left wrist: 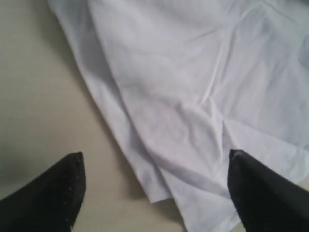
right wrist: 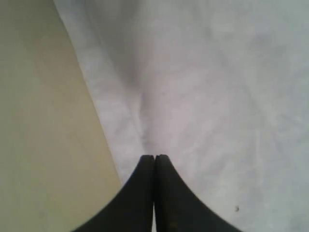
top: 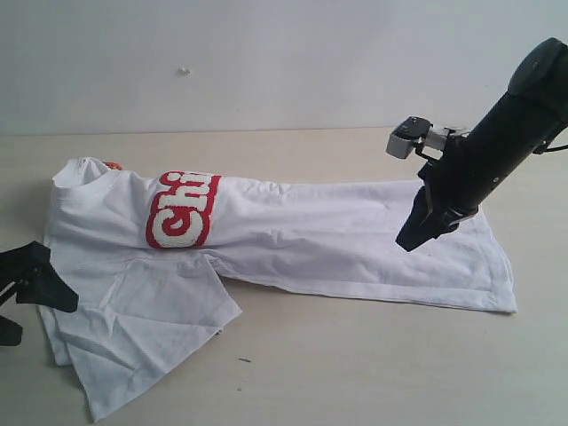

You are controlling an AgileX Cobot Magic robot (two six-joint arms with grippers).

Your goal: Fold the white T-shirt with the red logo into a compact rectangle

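Fingers [right wrist: 140, 193] of the right gripper [top: 414, 238] are pressed together, with no cloth seen between them, over the right end of the white T-shirt [top: 337, 235]. The left gripper [left wrist: 155, 154] gapes at its near-left corner. The shirt lies partly folded lengthwise, red logo [top: 182, 210] at the left. The next move likely calls for pinching an edge. Pale table [top: 373, 364], plain wall [top: 266, 62].
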